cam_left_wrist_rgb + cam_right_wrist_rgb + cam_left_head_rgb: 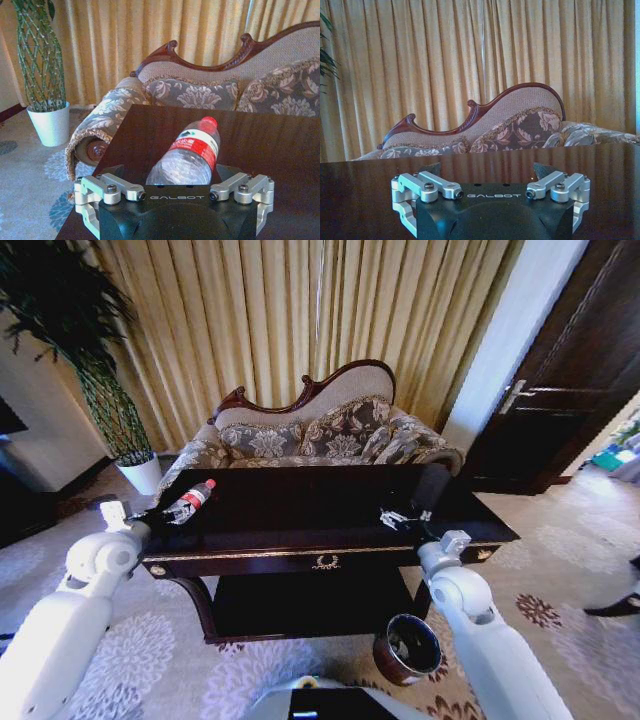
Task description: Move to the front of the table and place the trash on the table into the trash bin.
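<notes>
Your left gripper (175, 187) sat spread wide at the dark glossy wooden table's (300, 510) left end, straddling the base of the clear red-capped plastic bottle (187, 157), whose long axis pointed away from it. Your right gripper (490, 187), also spread, hovered empty.

**Table, bin and sofa: where each thing lies**

The long dark glossy wooden table (300, 505) stands before the patterned sofa with carved wooden back (320, 430). On its left end lies the clear plastic bottle with red cap (189, 501), between the left gripper's (175, 176) spread fingers. The right gripper (402, 519) hovers over the right end. The small round reddish-brown trash bin (406, 648) sits on the floor before the table's right side. A white plant pot (142, 474) stands left of the sofa.
</notes>
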Motion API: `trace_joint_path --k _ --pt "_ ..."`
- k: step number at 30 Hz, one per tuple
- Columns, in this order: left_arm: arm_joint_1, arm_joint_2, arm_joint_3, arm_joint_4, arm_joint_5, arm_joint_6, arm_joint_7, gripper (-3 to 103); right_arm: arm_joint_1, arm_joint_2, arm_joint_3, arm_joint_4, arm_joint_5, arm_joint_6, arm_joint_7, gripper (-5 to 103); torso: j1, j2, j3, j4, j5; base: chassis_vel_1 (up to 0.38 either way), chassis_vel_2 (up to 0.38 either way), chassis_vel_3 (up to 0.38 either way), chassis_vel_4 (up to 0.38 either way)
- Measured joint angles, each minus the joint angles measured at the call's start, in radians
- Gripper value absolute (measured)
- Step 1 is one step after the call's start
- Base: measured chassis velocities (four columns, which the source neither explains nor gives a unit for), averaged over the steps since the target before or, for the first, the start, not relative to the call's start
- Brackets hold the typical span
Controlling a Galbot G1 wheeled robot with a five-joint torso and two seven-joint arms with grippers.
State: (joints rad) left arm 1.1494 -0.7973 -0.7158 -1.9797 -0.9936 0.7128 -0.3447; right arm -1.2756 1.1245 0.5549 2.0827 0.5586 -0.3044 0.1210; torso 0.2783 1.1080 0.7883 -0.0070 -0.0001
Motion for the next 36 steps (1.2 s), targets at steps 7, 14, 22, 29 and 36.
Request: trace_joint_path --k 7,14,22,29,36 --pt "0.025 0.040 -0.043 0.032 0.034 0.000 0.138 100 -0.003 -0.003 0.004 -0.005 -0.001 0.001 -0.001 100 0.000 0.000 0.000 0.0000 -0.0002 0.000 0.000 0.000 0.000" --pt "0.025 0.079 -0.069 0.054 0.059 0.000 0.220 100 0.005 -0.006 0.008 -0.006 0.006 0.001 -0.001 100 0.000 0.000 0.000 -0.0001 0.0000 0.000 0.000 0.000 0.000" --pt "-0.008 0.124 -0.051 0.132 0.093 0.000 0.309 100 -0.004 -0.002 0.006 -0.007 0.003 0.001 -0.002 100 0.000 0.000 0.000 -0.0001 0.0000 0.000 0.000 0.000 0.000" --pt "-0.043 0.134 -0.022 0.195 0.129 0.000 0.348 100 0.012 -0.013 0.003 -0.009 0.012 -0.001 -0.002 100 0.000 0.000 0.000 -0.0001 -0.0001 0.000 0.000 0.000 0.000" --pt "-0.045 0.114 -0.013 0.189 0.141 0.000 0.350 100 0.011 -0.010 -0.005 -0.011 0.008 -0.002 -0.002 100 0.000 0.000 0.000 -0.0001 0.0000 0.000 0.000 0.000 0.000"
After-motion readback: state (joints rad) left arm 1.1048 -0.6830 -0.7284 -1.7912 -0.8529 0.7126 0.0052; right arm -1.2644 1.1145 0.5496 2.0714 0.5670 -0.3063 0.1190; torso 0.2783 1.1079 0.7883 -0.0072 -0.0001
